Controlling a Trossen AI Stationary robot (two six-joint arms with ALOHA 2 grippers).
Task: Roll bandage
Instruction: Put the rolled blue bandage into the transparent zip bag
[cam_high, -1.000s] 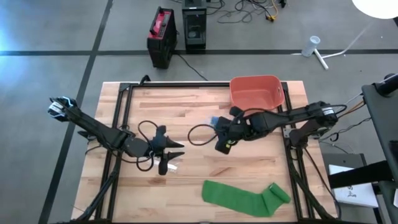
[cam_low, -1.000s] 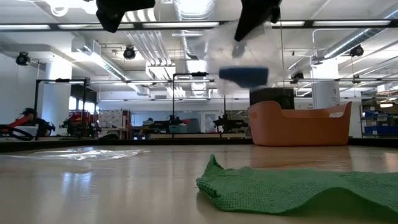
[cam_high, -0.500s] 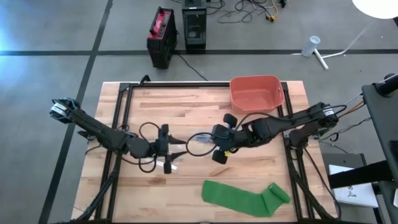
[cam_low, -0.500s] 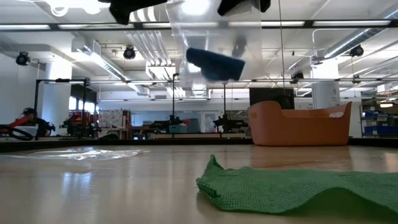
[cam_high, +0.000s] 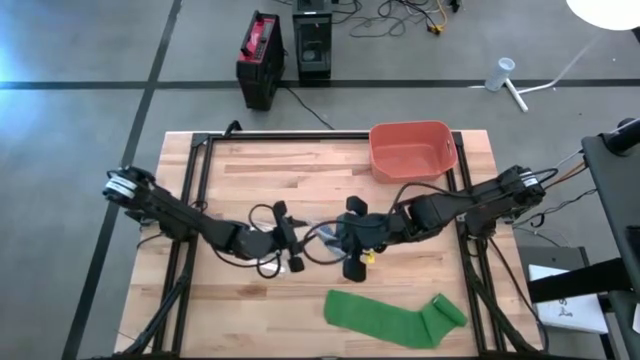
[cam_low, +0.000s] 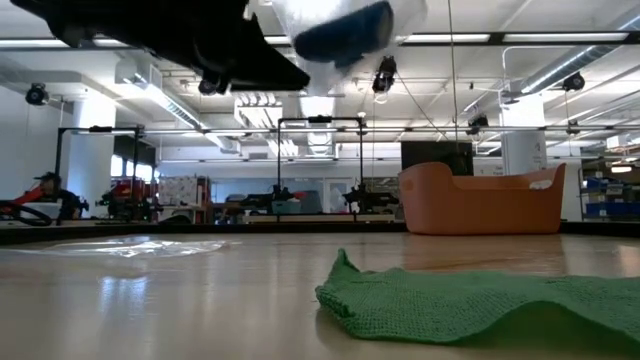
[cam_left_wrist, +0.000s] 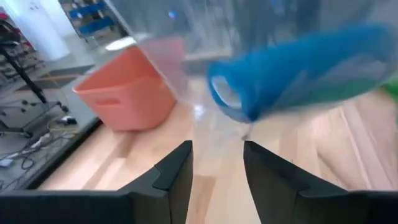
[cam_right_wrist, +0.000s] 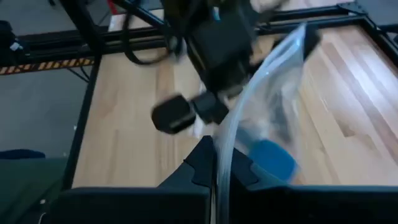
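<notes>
Wooden surface (cam_high: 250, 170), light planks, black frame round edges. Orange bin (cam_high: 412, 148) at far edge, right of centre. Green bandage (cam_high: 395, 320) lying flat, unrolled, on near right part of surface; knitted texture, one end bunched. Clear plastic bag (cam_right_wrist: 273, 99) held in air above centre of surface, blue roll (cam_left_wrist: 292, 68) inside. Right pincer (cam_high: 348, 243) clenched on bag's edge. Left pincer (cam_high: 292, 240) just beside bag, fingers (cam_left_wrist: 174, 177) apart, grasping nothing.
</notes>
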